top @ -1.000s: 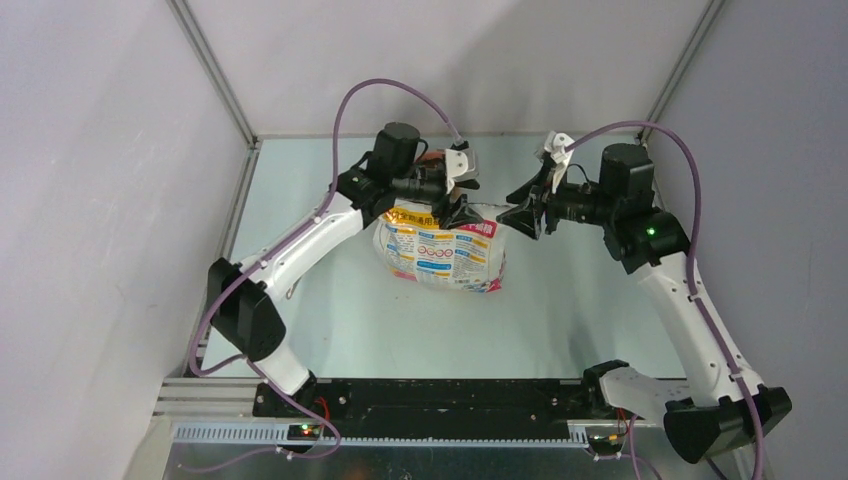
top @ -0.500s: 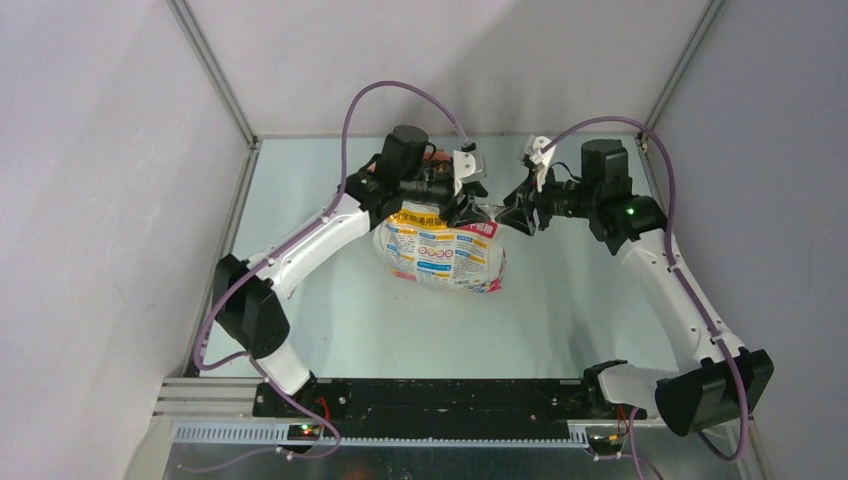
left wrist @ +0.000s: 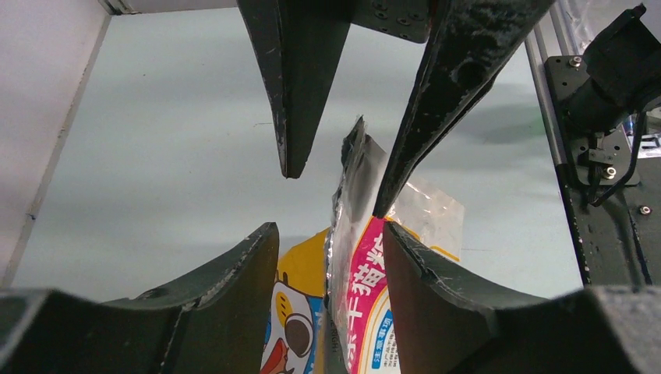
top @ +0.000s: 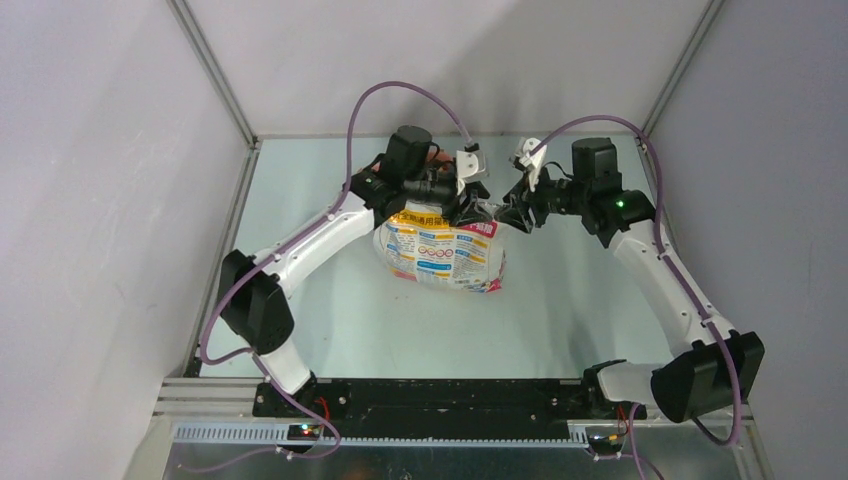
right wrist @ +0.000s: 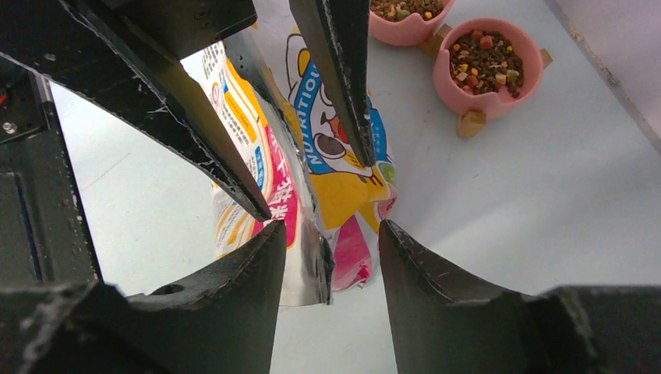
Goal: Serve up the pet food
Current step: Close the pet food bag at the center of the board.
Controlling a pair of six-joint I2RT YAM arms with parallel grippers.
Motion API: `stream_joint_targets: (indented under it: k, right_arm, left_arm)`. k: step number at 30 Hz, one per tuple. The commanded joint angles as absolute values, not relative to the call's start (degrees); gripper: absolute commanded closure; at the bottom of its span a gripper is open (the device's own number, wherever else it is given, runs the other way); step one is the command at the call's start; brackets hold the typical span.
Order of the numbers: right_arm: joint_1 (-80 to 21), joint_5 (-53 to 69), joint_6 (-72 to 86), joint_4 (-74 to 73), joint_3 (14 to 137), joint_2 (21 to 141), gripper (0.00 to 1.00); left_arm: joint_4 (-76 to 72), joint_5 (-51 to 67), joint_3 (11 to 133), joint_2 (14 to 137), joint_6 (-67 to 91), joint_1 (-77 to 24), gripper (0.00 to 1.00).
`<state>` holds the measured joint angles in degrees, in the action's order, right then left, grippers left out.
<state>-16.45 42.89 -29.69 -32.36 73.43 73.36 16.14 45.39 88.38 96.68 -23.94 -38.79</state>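
Note:
The printed cat-picture bag (top: 440, 250) lies mid-table, and its foil top edge (left wrist: 355, 195) stands upright. My left gripper (left wrist: 329, 227) is open and straddles that edge, with the pink panel against its right finger (left wrist: 436, 288). From the other side, my right gripper (right wrist: 331, 224) is open around the same corner of the bag (right wrist: 312, 257), foil beside its left finger and a gap on the right. The two grippers face each other tip to tip (top: 470, 205) (top: 505, 212). Pet food (right wrist: 485, 61) fills a pink bowl (right wrist: 522, 86) beyond the bag.
A second pink bowl (right wrist: 405, 27) holding kibble sits next to the first, near the back wall. Grey walls enclose the table on the left, back and right. The arms' base rail (top: 430, 395) runs along the near edge.
My right gripper has come down and reached the bag's top corner. The left gripper has edged right over the same corner and its jaws have narrowed.

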Motion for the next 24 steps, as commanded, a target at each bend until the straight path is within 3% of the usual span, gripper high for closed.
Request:
stream_joint_targets:
  k: [1, 7, 11, 14, 15, 16, 18, 24]
  right_arm:
    - [-16.33, 43.66, -32.06, -32.19, 76.19, 74.42, 0.48]
    - [-16.37, 49.02, -33.69, -35.85, 78.12, 76.86, 0.61]
    - [-16.52, 49.16, -33.9, -35.59, 78.41, 77.19, 0.8]
    - [-16.48, 49.02, -34.02, -35.28, 78.56, 76.94, 0.99]
    - [-16.47, 48.49, -33.97, -35.08, 78.57, 76.67, 1.0]
    - [-16.41, 47.65, -33.86, -34.55, 78.57, 76.43, 1.0]
    - [-16.2, 46.86, -33.67, -33.88, 78.57, 75.76, 1.0]
    - [-15.52, 45.17, -32.53, -31.95, 78.57, 73.38, 1.0]
  left_arm:
    - [14.65, 46.2, 90.99, 97.5, -23.53, -39.13, 0.44]
    - [14.94, 47.31, 91.89, 98.54, -23.38, -39.12, 0.5]
    - [16.8, 45.84, 92.47, 99.12, -25.05, -39.12, 0.58]
    - [18.99, 44.73, 93.23, 99.31, -27.33, -39.18, 0.71]
    - [19.65, 44.27, 93.46, 99.31, -27.95, -39.06, 0.77]
    - [21.0, 44.07, 93.79, 99.32, -29.16, -39.04, 0.89]
    - [22.97, 43.32, 93.95, 99.06, -30.89, -38.72, 0.99]
    - [29.93, 40.08, 93.8, 97.6, -36.07, -36.61, 1.0]
